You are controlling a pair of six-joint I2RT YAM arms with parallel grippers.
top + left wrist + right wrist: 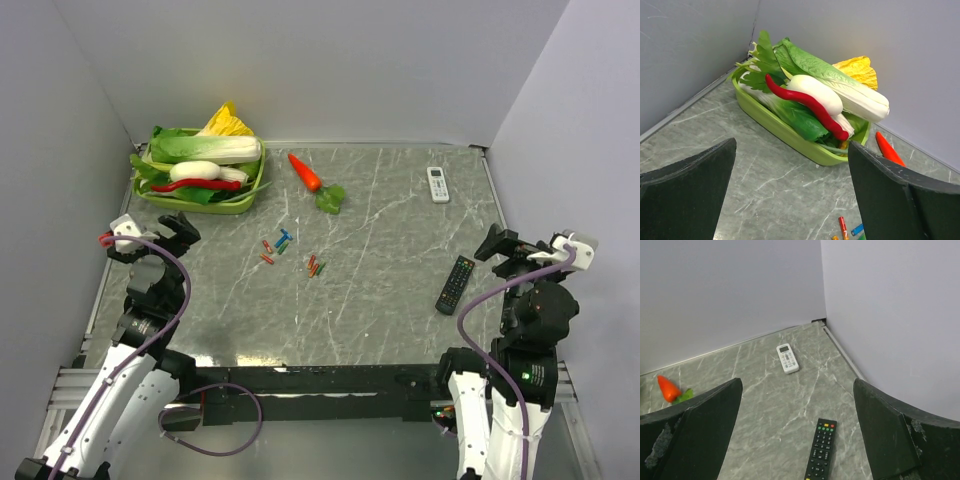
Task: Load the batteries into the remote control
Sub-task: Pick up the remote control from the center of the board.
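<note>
- Black remote control [456, 284] is lying right of centre, just near-left of your right gripper [500, 248], its long axis running near-to-far.
- Batteries [314, 266] are lying scattered at centre, nearer your left gripper [172, 232].
- Both grippers are hanging with fingers apart, holding nothing.

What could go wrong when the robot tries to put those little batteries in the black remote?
The batteries are tiny and scattered, so one could roll away or slip when pinched. They lie apart from the black remote, so one might drop on the way. The white remote nearby could be grabbed by mistake.
</note>
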